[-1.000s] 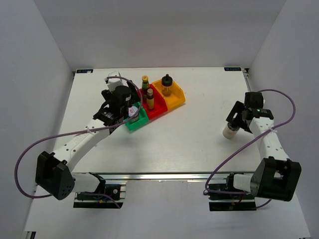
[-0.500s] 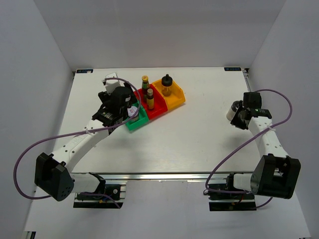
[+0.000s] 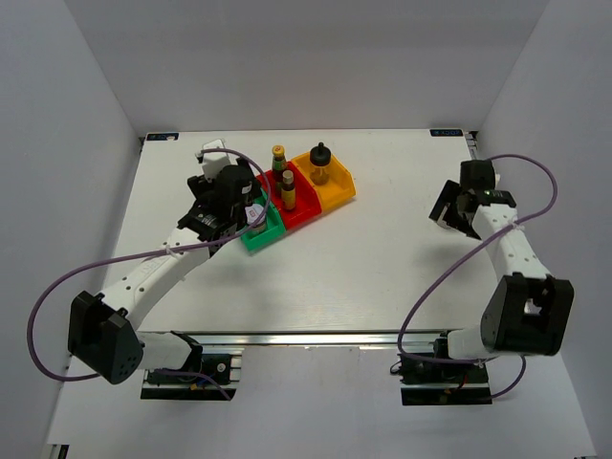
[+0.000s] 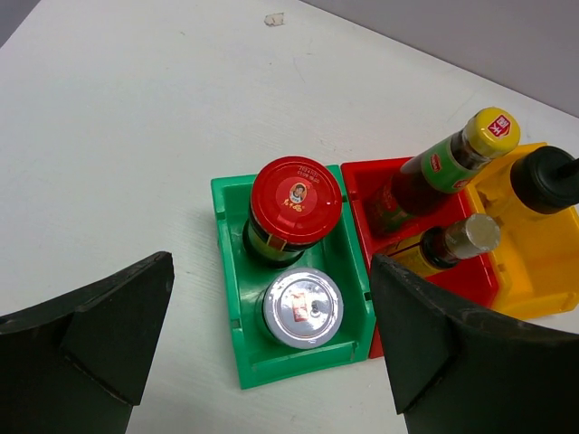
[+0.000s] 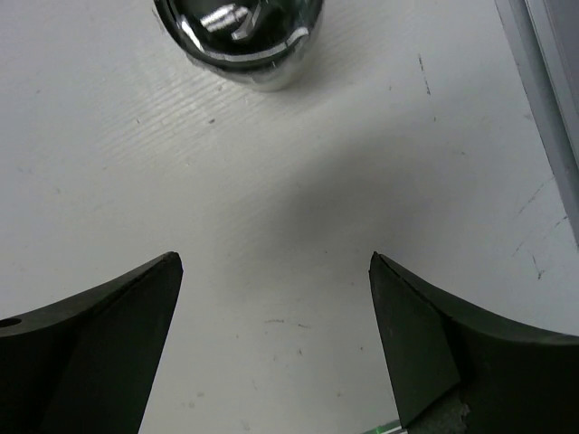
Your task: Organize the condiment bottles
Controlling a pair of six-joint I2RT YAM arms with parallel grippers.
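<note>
A loose shaker stands alone on the white table, well apart from three coloured bins on the table's left half. The right wrist camera looks almost straight down on it. It shows a round, glossy dark top with a bright, chrome-like rim, and most of the body is hidden under that top. In the overhead view the arm covers it. The right gripper hovers just short of it with fingers spread wide and holding nothing, so the shaker sits ahead of the fingertips, not between them. It looks small, rigid and probably light, and smooth enough to slip. Standing on a narrow base, it would likely tip if pushed from one side only. The safest hold seems to be around the body below the cap, one finger on each side. The other five containers already sit in the bins. A red-capped jar and a white-lidded jar are close together in the green bin. A yellow-capped sauce bottle and a slim bottle are in the red bin. A black-topped shaker is in the orange bin. The left gripper hangs over the green bin, fingers wide and empty.
</note>
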